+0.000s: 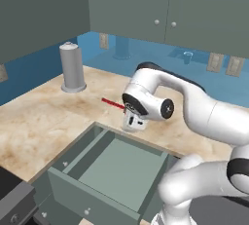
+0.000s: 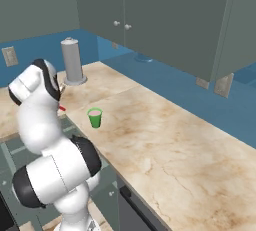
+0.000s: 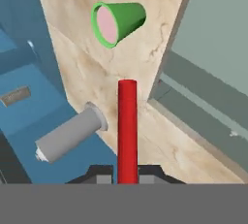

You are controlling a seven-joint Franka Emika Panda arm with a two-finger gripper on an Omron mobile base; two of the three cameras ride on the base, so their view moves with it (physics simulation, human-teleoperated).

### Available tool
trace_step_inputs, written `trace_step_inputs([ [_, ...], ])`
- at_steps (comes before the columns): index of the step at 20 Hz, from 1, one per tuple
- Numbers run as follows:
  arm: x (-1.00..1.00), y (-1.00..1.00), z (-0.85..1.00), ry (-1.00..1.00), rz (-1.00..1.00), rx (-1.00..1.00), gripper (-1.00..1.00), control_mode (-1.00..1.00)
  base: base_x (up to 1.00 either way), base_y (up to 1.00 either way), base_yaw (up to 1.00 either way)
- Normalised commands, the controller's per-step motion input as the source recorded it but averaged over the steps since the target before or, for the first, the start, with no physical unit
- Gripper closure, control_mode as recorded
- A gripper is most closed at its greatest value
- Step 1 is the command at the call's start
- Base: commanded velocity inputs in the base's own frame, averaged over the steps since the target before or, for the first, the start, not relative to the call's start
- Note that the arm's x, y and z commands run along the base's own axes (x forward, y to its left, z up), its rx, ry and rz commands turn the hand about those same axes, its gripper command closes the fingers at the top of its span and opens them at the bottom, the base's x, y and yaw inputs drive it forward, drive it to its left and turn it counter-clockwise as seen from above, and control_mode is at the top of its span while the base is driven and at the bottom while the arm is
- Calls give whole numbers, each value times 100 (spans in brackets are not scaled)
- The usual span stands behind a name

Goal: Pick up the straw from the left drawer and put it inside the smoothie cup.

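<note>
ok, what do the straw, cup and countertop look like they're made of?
Straw: smooth matte red, uniform with no sheen, probably plastic. It sits between the gripper fingertips.
Cup: plain bright green wall, flat pink filling, plastic-looking.
Countertop: beige with brown veining, looks like polished marble or a stone-look laminate; cannot tell which.
Everything is rendered, so these are guesses from colour and shading.

Red straw (image 3: 127, 131) lifted over counter; green smoothie cup (image 2: 94, 117) upright; left drawer (image 1: 114, 168) open.
</note>
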Motion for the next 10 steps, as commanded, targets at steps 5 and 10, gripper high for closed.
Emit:
trace_step_inputs([
  [5,0,0,2,3,-59,50,100,-100,0,0,0],
  [10,0,0,10,32,-47,53,100,-100,0,0,0],
])
